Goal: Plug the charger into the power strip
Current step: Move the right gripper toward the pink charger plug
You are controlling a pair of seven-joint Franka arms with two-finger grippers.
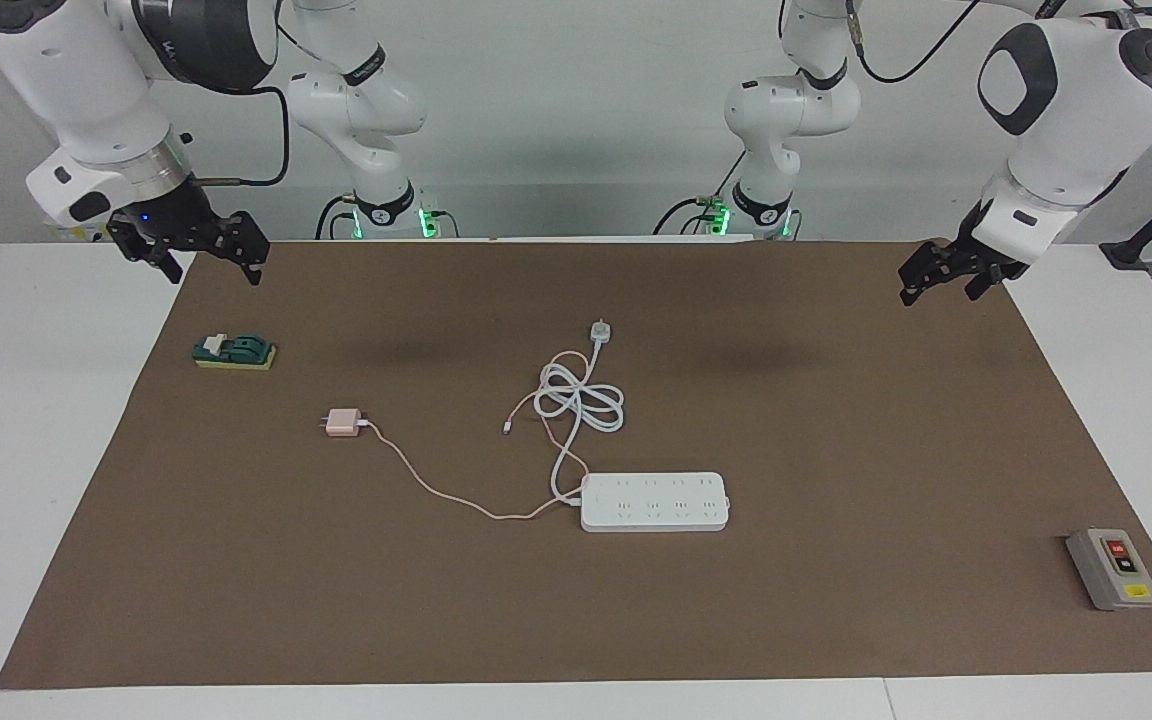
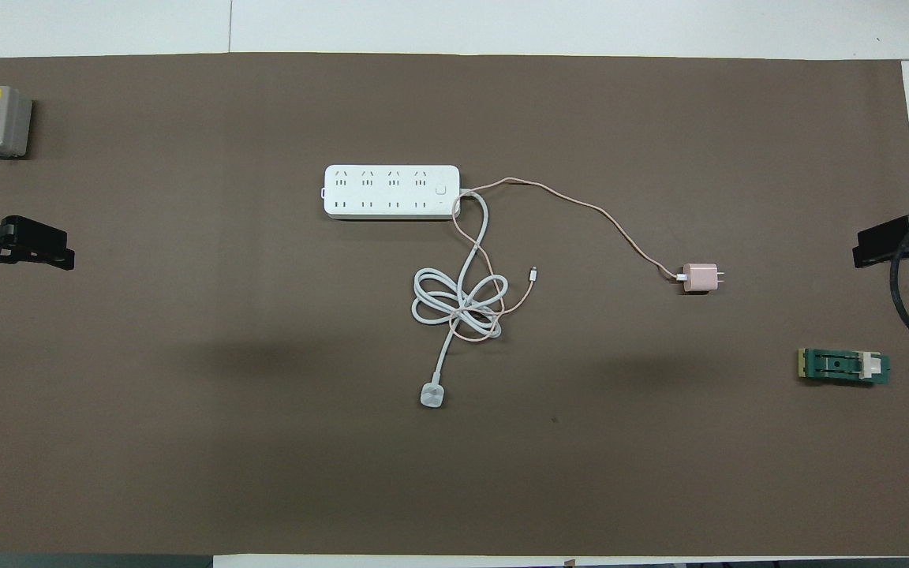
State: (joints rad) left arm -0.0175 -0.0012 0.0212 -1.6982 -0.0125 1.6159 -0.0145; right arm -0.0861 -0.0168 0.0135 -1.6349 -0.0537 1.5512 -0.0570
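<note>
One charger (image 1: 342,422), prongs toward the right arm's end, unplugged, near power strip (image 1: 654,501).

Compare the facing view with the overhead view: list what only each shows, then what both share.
Only the facing view: the arms' bodies and bases, and the wall. Only the overhead view: the strip's socket holes seen straight down. Both: the charger lying unplugged toward the right arm's end, its cable tangled with the strip's coiled cord, the plug, green switch, grey box, and the left gripper and right gripper open, waiting over the mat's ends.
</note>
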